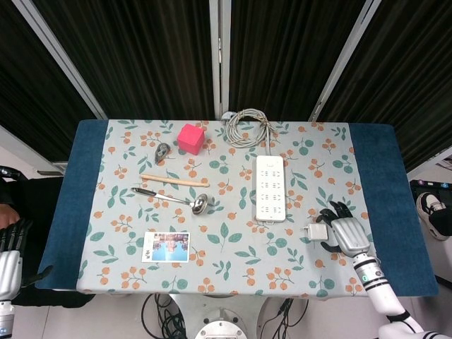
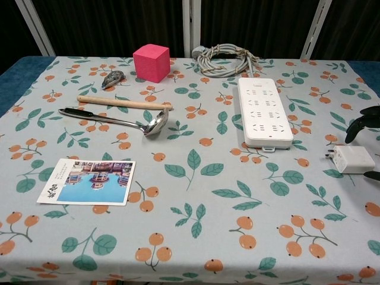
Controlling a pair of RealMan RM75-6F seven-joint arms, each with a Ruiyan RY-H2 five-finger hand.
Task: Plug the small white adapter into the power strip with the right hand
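The small white adapter (image 1: 318, 231) (image 2: 351, 159) lies on the floral cloth right of the white power strip (image 1: 270, 188) (image 2: 264, 111), its prongs pointing left. My right hand (image 1: 345, 230) sits just right of it, palm down, dark fingers spread around the adapter's far and near sides; contact is unclear. In the chest view only the fingertips (image 2: 361, 118) show at the right edge. My left hand (image 1: 10, 263) hangs off the table's left side with nothing in it.
The strip's coiled grey cable (image 1: 247, 126) lies at the back. A pink cube (image 1: 191, 138), a small grey object (image 1: 162, 151), a wooden stick (image 1: 174, 180), a metal ladle (image 1: 173, 198) and a photo card (image 1: 167, 247) occupy the left half of the table (image 1: 78, 183).
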